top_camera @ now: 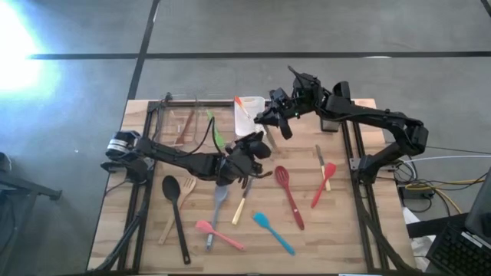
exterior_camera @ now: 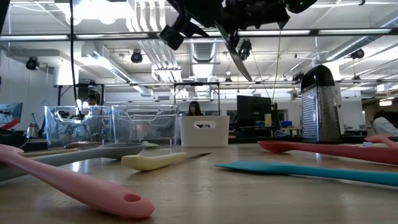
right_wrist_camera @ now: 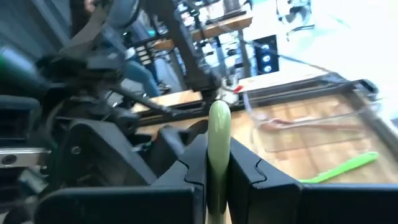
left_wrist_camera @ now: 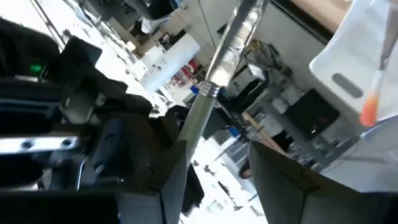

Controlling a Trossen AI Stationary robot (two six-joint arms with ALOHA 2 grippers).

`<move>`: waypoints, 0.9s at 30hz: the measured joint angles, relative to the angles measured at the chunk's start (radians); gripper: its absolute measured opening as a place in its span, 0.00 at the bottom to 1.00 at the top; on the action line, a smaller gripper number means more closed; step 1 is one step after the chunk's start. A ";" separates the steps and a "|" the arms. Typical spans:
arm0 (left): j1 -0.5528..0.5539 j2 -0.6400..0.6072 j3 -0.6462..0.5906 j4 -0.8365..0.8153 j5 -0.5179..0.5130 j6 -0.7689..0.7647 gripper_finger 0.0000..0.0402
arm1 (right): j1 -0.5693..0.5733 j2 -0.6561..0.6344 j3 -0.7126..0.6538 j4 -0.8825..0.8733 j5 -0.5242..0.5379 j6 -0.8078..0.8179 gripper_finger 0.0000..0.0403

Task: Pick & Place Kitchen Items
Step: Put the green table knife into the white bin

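Note:
A slim utensil is held up in the air over the middle of the table, between my two grippers. Its pale rounded handle end (right_wrist_camera: 219, 121) shows in the right wrist view, its silvery shaft (left_wrist_camera: 214, 81) in the left wrist view, and a dark blade-like end (exterior_camera: 239, 61) slants down in the low view. My right gripper (top_camera: 270, 119) (right_wrist_camera: 217, 155) is shut on it. My left gripper (top_camera: 259, 147) (left_wrist_camera: 224, 168) stands open just below. The shaft runs past one of its fingers (left_wrist_camera: 171, 174); I cannot tell whether they touch. My right gripper pinches the utensil's pale handle (right_wrist_camera: 217, 146) between its two fingers, close to the rounded end, which stands out past the fingertips. The fingers come in about level from the table's far right. The utensil is lifted clear of the table and hangs slanted.
Several utensils lie on the near half of the table: a black spoon (top_camera: 173, 192), a grey spatula (top_camera: 219, 201), a pink spatula (top_camera: 219, 234), a teal spatula (top_camera: 272, 230), a red slotted spoon (top_camera: 288, 193). At the back stand a clear bin (top_camera: 180, 123), a white bin (top_camera: 249, 107) and a grater (exterior_camera: 320, 102).

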State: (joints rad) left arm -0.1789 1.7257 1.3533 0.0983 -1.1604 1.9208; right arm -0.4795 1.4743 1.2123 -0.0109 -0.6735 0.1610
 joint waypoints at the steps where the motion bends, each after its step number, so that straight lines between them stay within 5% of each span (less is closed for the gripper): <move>1: -0.004 -0.008 0.000 -0.029 -0.003 -0.033 0.43 | -0.011 0.005 0.009 -0.007 0.000 0.001 0.04; 7: -0.023 -0.082 -0.022 -0.345 -0.035 -0.298 0.44 | -0.092 0.062 0.102 -0.040 -0.008 0.000 0.04; 15: -0.040 -0.190 -0.080 -0.711 -0.162 -0.739 0.43 | -0.172 0.328 0.320 -0.046 -0.123 0.015 0.04; 27: -0.106 -0.375 -0.290 -0.753 -0.186 -0.869 0.43 | -0.215 0.649 0.616 -0.095 -0.105 -0.007 0.04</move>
State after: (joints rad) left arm -0.2853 1.3506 1.0633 -0.6544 -1.3462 1.0515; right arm -0.6942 2.1235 1.8280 -0.1063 -0.7785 0.1539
